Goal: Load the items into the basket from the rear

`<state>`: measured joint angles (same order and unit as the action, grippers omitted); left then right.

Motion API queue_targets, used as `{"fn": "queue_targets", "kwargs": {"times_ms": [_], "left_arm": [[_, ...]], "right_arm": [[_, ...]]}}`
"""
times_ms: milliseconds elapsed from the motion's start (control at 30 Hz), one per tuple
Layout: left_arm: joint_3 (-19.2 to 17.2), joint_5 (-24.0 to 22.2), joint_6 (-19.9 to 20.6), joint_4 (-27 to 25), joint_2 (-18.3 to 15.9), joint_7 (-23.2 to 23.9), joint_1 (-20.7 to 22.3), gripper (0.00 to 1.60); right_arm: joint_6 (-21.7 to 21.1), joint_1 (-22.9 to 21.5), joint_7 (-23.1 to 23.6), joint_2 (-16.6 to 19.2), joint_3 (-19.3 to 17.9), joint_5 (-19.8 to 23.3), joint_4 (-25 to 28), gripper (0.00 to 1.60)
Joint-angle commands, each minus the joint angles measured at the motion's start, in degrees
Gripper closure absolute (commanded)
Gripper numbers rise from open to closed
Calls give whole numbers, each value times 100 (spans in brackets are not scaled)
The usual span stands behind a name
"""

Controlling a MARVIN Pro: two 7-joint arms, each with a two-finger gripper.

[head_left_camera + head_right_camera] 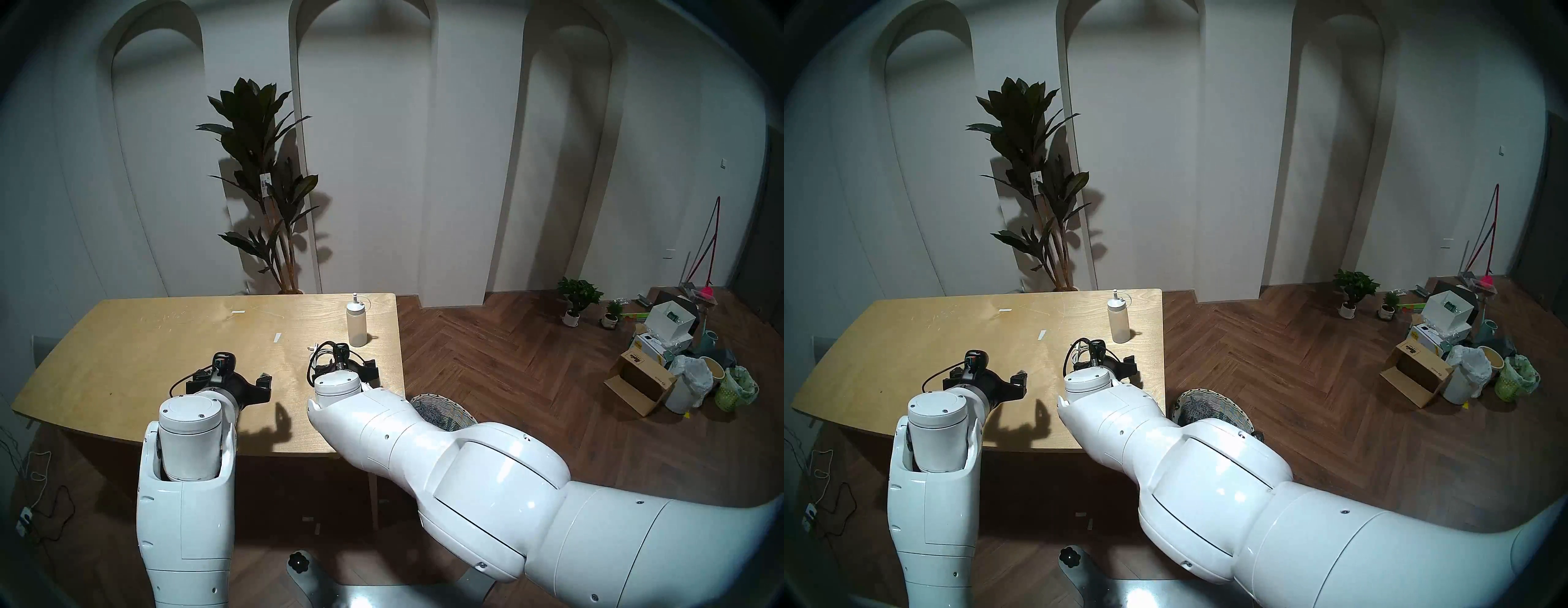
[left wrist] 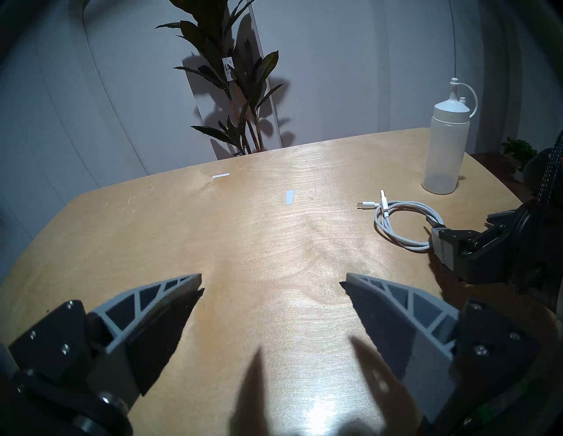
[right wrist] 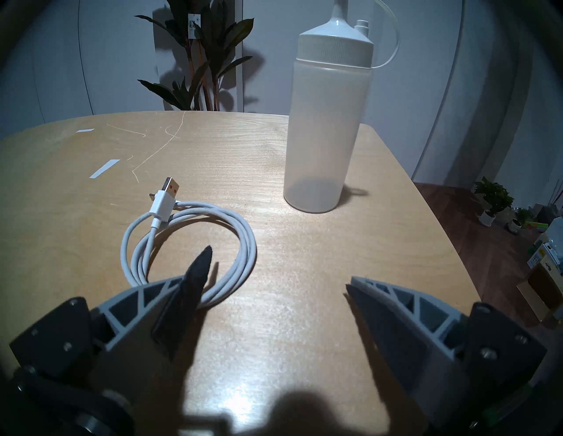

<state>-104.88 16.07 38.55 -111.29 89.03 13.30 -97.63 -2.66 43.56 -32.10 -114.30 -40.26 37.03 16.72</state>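
Note:
On the wooden table (image 1: 127, 339), near its far right corner, a translucent white squeeze bottle (image 1: 355, 325) (image 3: 326, 121) stands upright. A coiled white cable (image 3: 189, 243) (image 2: 405, 222) lies just in front of it. My right gripper (image 3: 275, 281) (image 1: 341, 366) hovers open low over the table. Its left finger overlaps the coil's near edge, and part of the coil is between the jaws. My left gripper (image 2: 271, 280) (image 1: 229, 378) is open and empty over the bare middle front of the table. The wicker basket (image 1: 443, 414) (image 1: 1212, 407) stands on the floor off the table's right front corner, partly hidden by my right arm.
Two white tape strips (image 2: 290, 197) lie on the table. A tall potted plant (image 1: 263, 178) stands behind it. Boxes, bags and a lime-green mesh basket (image 1: 736, 388) clutter the floor at far right, near small potted plants (image 1: 578, 297).

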Motion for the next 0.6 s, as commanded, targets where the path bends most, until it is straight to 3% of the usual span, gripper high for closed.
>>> {"fn": "queue_targets", "kwargs": {"times_ms": [0,400,433,467,500,533,567], "left_arm": [[3,-20,-22,-61,26,4,11,0],[-34,-28,-27,-4,94,6,2,0],[-35,-29,-26,0,99,6,1,0],[-37,-30,-27,4,105,6,0,0],[-37,-30,-27,4,105,6,0,0],[-40,-31,-27,14,115,6,0,0],[-41,-32,-28,17,120,6,0,0]], "right_arm": [[35,-13,-14,-70,98,-56,49,0],[25,-53,-72,-70,226,-111,40,0],[25,-54,-78,-70,232,-112,36,10],[25,-54,-83,-70,242,-117,34,53],[25,-54,-83,-70,242,-117,34,53],[24,-56,-91,-70,261,-123,31,81],[24,-56,-96,-70,269,-126,29,81]]}}
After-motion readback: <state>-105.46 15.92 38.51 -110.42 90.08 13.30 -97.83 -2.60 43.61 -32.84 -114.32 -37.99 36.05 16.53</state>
